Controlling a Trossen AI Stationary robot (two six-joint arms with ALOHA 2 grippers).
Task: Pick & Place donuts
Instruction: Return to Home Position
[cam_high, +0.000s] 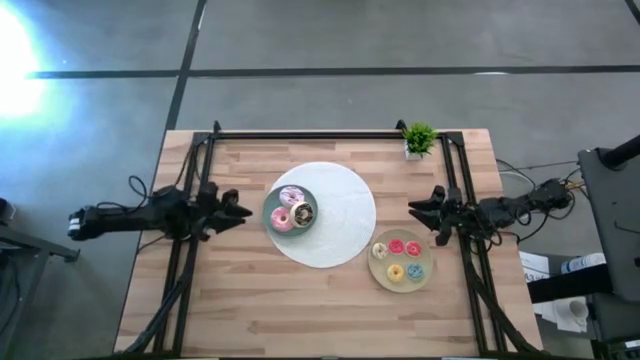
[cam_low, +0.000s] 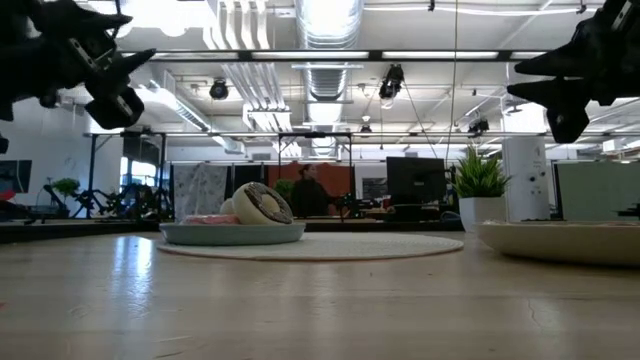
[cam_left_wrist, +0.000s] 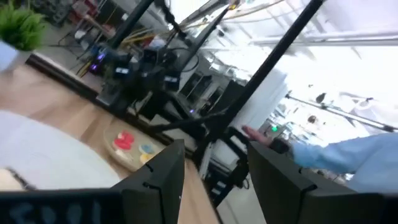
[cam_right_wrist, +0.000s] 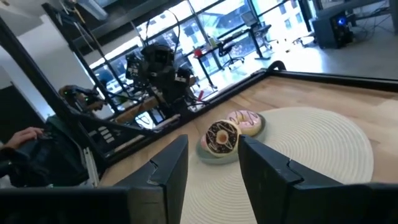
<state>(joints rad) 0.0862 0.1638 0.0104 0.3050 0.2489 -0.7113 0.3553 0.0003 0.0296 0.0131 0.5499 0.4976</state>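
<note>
The wooden bench (cam_high: 330, 320) carries one round white mat (cam_high: 345, 225), two plates and one potted plant (cam_high: 419, 140) at 1 o'clock. The teal plate (cam_high: 268, 208), on the mat's 9 o'clock edge, holds three donuts. The beige plate (cam_high: 377, 265), at 5 o'clock just off the mat, holds five: one cream, two red, one yellow donut (cam_high: 396, 271) and one blue donut (cam_high: 415, 270).

The right wrist view shows the chocolate donut (cam_right_wrist: 222, 137) propped on edge, which the high view seems to flatten. The left wrist view alone shows a person's light-blue sleeve (cam_left_wrist: 348, 158) beyond the bench.

The left tool (cam_high: 245, 212) hangs at 9 o'clock and the right tool (cam_high: 413, 211) at 3 o'clock. Both are raised, with fingers parted and empty.
</note>
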